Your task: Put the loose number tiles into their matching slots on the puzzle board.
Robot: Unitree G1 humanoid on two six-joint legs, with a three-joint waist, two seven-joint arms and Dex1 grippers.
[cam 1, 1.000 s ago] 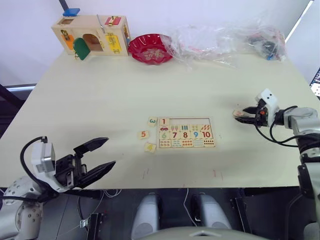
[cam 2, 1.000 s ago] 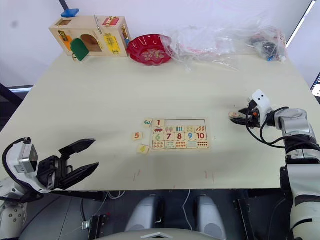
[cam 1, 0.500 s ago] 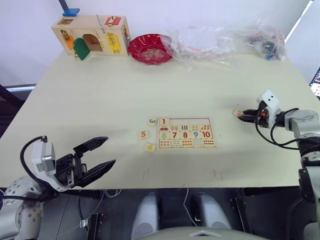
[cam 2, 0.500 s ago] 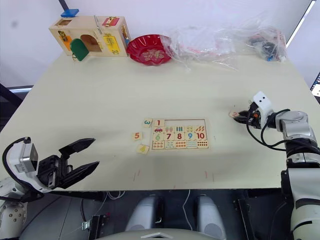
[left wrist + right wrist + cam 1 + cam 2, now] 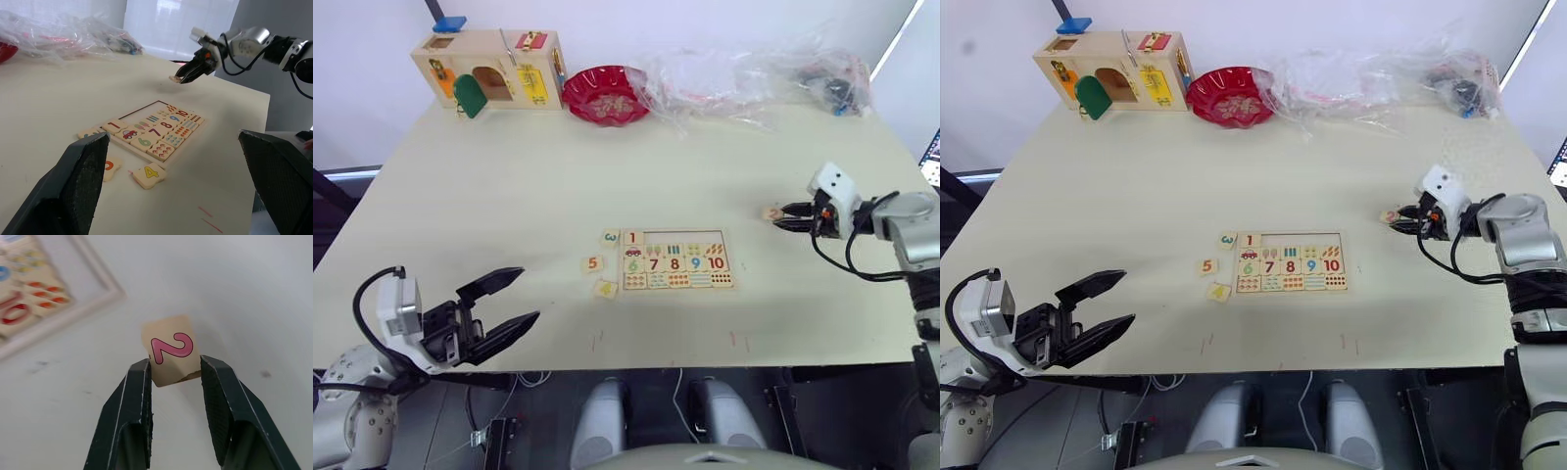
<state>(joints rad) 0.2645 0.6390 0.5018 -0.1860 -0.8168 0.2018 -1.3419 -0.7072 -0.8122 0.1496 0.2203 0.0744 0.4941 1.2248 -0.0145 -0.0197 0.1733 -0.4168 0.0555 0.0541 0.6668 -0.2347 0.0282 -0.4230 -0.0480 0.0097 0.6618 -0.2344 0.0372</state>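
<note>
Right now the right pincer pinches a small square pale-wood tile printed with a pink 2 between its two black fingers, which clamp the tile's near edge so that most of its face sticks out beyond the tips. In the left wrist view the tile is lifted off the pale cream table, with a faint shadow beneath it. It hangs well to the right of the flat rectangular pale-wood puzzle board and a little farther back on the table.

On that board, the top row carries a tile with a red 1 in its leftmost slot; the remaining shallow square slots of that row are unfilled. Below run the coloured digits 6 to 10 and rows of small counting pictures. Three loose tiles lie on the table just left of the board: a green 3 touching or nearly touching its top-left corner, an orange 5 a bit farther left, and a yellow 4 beside the lower-left corner.

The left pincer hovers at the near left edge of the table, its black fingers spread wide and gripping nothing.

At the far edge stand a wooden box with coloured doors and latches, a red bowl and crumpled clear plastic bags.
</note>
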